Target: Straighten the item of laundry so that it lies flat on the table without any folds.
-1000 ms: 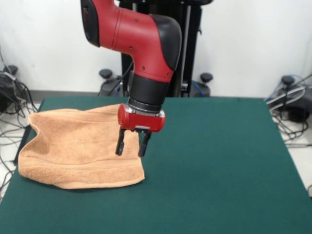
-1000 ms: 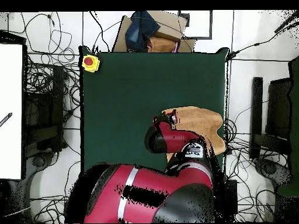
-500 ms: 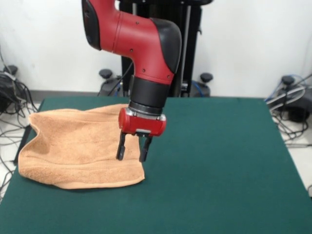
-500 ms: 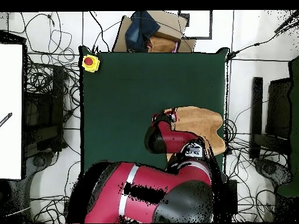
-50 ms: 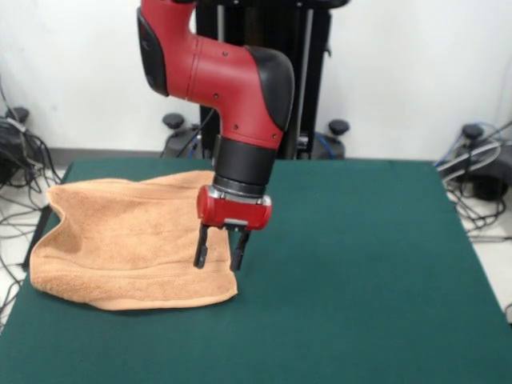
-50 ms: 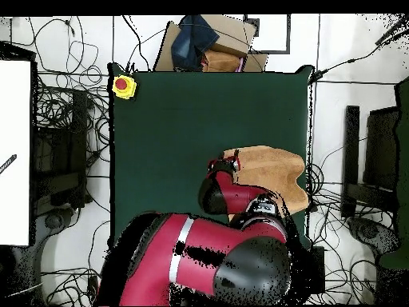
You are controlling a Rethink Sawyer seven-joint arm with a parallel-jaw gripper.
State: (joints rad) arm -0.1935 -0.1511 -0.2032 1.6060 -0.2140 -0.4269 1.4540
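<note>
The item of laundry (image 5: 120, 244) is a peach-orange terry towel, folded over on itself at the left side of the green table (image 5: 360, 280). Its left edge hangs past the table's side. In the overhead view the towel (image 6: 275, 169) lies near the table's right edge. My gripper (image 5: 218, 261) hangs open just above the towel's right border, close to its near right corner, with nothing between its fingers. In the overhead view my arm covers part of the towel.
A yellow box with a red button (image 6: 123, 85) sits at one corner of the table in the overhead view. Cables and stands lie on the floor around the table.
My gripper has come down a little and shifted slightly toward the towel's near right corner. The towel has not moved.
</note>
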